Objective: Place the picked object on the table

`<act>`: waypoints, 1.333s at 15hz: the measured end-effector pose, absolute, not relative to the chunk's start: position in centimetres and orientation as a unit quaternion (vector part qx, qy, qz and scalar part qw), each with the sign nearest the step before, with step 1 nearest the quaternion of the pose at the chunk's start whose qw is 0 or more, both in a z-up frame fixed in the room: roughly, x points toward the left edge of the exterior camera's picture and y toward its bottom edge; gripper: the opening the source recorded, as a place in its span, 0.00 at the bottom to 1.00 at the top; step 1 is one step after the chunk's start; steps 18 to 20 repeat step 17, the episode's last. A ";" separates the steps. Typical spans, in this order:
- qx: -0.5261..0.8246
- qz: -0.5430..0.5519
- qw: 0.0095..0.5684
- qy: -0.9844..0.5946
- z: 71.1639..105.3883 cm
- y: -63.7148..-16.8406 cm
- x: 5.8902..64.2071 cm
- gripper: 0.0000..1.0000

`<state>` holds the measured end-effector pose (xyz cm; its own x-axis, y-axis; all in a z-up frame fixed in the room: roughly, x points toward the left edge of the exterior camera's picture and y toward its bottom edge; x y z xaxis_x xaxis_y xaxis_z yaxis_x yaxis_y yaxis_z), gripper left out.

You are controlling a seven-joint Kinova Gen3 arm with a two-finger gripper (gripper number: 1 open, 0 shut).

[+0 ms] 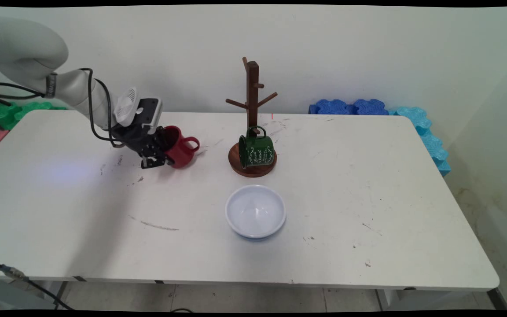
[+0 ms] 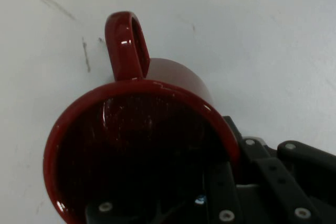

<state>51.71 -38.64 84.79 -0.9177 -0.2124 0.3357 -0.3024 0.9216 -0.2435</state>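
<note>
Red mug (image 1: 179, 151) sits clamped by its rim in my gripper (image 1: 159, 152), one finger (image 2: 223, 192) inside the mouth, left of the table's (image 1: 368, 185) centre and tilted. Its handle (image 1: 192, 143) points toward 3 o'clock, at the mug tree (image 1: 252, 127) (a green mug (image 1: 256, 151) on its low peg). Open tabletop lies at 6 o'clock; a white bowl (image 1: 255, 211) sits at 4.
</note>
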 end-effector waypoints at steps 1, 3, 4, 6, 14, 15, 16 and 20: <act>0.132 0.146 0.152 -0.969 84.7 -38.7 51.7 0.00; 0.130 0.145 0.151 -0.969 84.5 -38.7 51.6 0.00; 0.128 0.144 0.151 -0.970 84.3 -38.7 51.5 0.00; 0.127 0.143 0.149 -0.970 84.2 -38.7 51.5 0.00; 0.121 0.140 0.149 -0.971 83.7 -38.7 51.4 1.00; 0.120 0.140 0.149 -0.972 83.7 -38.7 51.4 1.00; 0.119 0.141 0.148 -0.972 83.7 -38.6 51.4 1.00; 0.117 0.141 0.148 -0.972 83.7 -38.7 51.4 1.00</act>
